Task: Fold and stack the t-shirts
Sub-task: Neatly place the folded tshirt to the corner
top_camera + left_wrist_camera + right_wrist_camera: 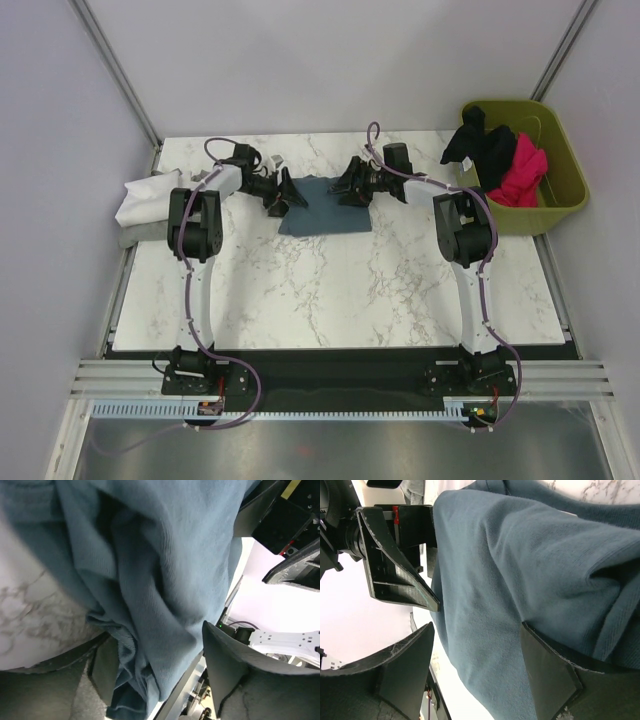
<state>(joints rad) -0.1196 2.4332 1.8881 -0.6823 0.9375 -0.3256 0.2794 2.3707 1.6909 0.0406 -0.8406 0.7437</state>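
Note:
The slate blue-grey t-shirt [325, 213] lies folded into a small rectangle at the back middle of the table. My left gripper [287, 196] is at its far left corner and my right gripper [350, 186] at its far right corner. In the left wrist view the blue cloth [150, 580] hangs bunched between the open jaws of the left gripper [165, 672], touching the left finger and clear of the right one. In the right wrist view the cloth [530, 570] drapes between the wide-open jaws of the right gripper [475, 665] and rests on the right finger.
A white shirt [143, 198] lies over a grey cloth [138, 238] at the table's left edge. An olive-green bin [563, 192] at the back right holds a black shirt [482, 146] and a magenta-pink shirt [520, 176]. The two grippers face each other closely.

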